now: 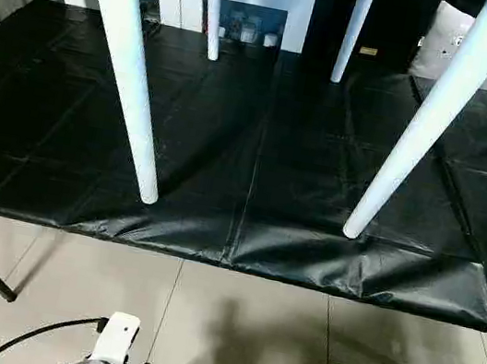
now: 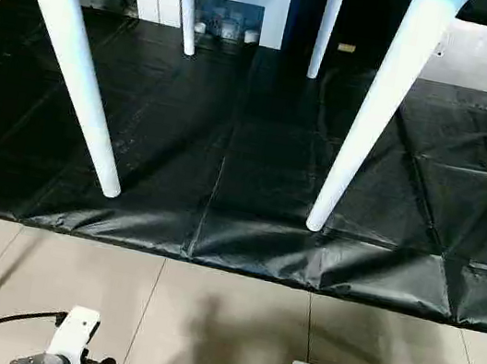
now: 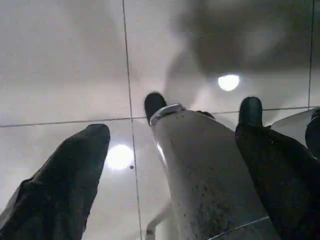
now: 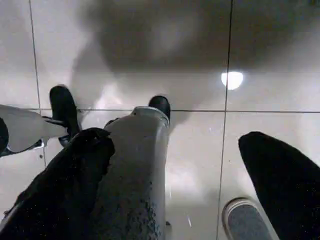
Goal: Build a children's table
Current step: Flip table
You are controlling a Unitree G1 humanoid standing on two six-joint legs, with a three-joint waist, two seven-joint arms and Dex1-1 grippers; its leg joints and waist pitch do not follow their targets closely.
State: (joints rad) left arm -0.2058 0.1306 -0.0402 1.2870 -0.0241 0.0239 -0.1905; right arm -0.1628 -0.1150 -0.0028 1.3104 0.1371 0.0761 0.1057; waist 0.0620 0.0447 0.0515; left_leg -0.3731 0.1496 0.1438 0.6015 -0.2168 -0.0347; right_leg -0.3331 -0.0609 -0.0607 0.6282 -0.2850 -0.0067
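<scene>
While the children's table [image 1: 136,99] stands upright on its four legs on the black tabletop [image 1: 254,174], we hold the left tool [image 3: 170,165] and right tool [image 4: 175,170] open and empty, below the tabletop's near edge. We judge assembly complete; keep clear.

The legs [image 1: 130,79] are smooth white plastic with a slight sheen. The desk [image 1: 259,147] cover is creased, glossy black sheeting. The floor [image 1: 201,324] is polished tile.
</scene>
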